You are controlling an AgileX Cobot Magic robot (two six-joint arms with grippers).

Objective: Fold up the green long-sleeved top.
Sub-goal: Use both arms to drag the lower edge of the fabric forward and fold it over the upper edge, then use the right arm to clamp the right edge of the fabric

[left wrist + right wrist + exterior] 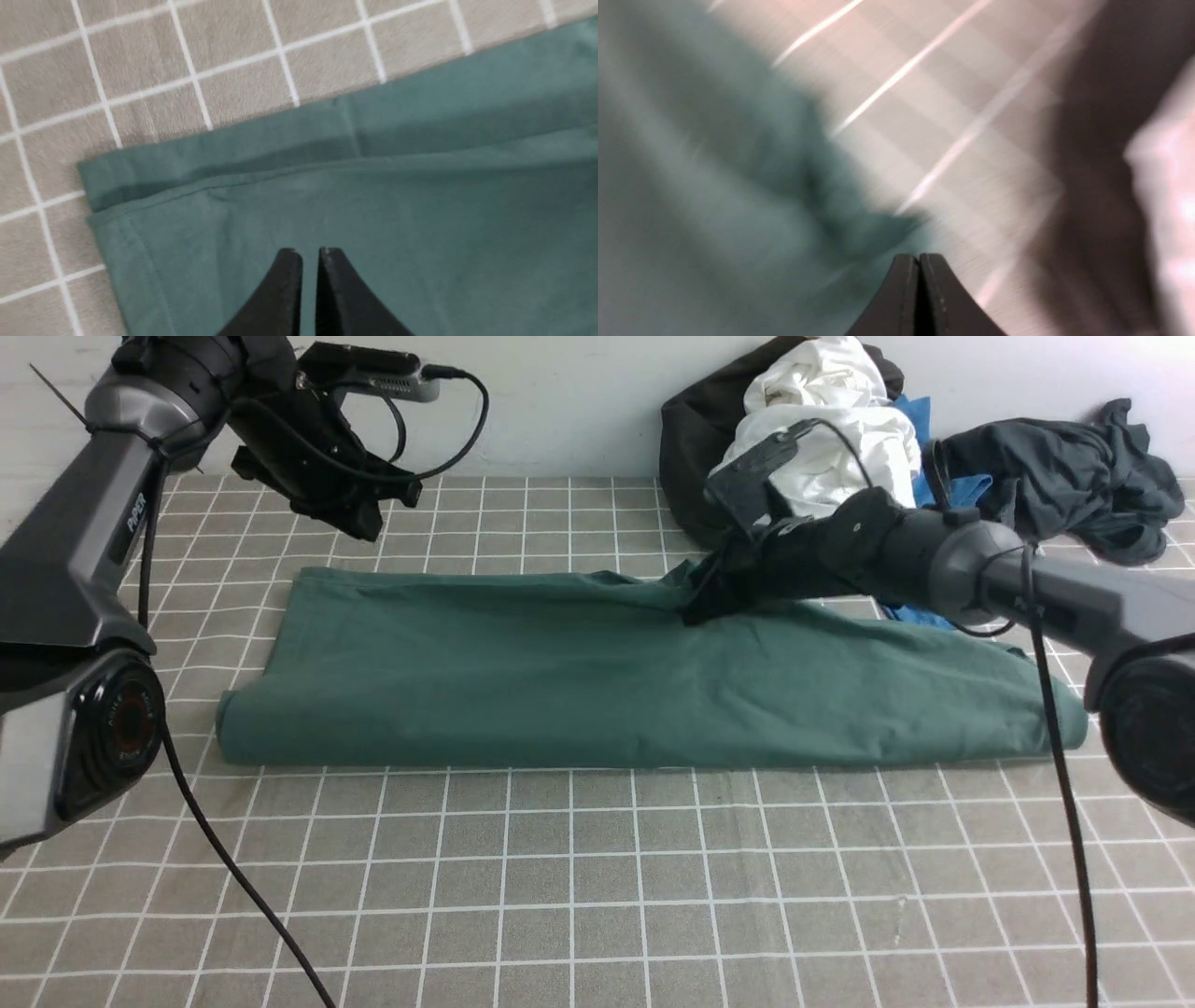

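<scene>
Your large dark forest-green cotton top (523,681) lies across the middle of the front view as a long, wide band, over the grey-brown surface with a white grid (579,868). Its lower edge runs nearly straight, while its upper edge is uneven and creased toward the upper right of centre.

Your black left gripper (381,515) is in the upper left of the frame, above the top's upper edge. In the left wrist view you see a narrow gap between its fingertips, with no fabric between them; two layered edges of green cloth show beyond.

Your black right gripper (918,259) is at the top's upper edge, right of centre in the front view. Its fingertips are together; whether they pinch any cloth, you cannot tell, as the wrist view is blurred.

In the upper right of the frame sit a black bag-like bundle (686,439), crumpled white cloth (831,392), bright blue fabric (915,420) and a dark grey-black garment (1074,476).
</scene>
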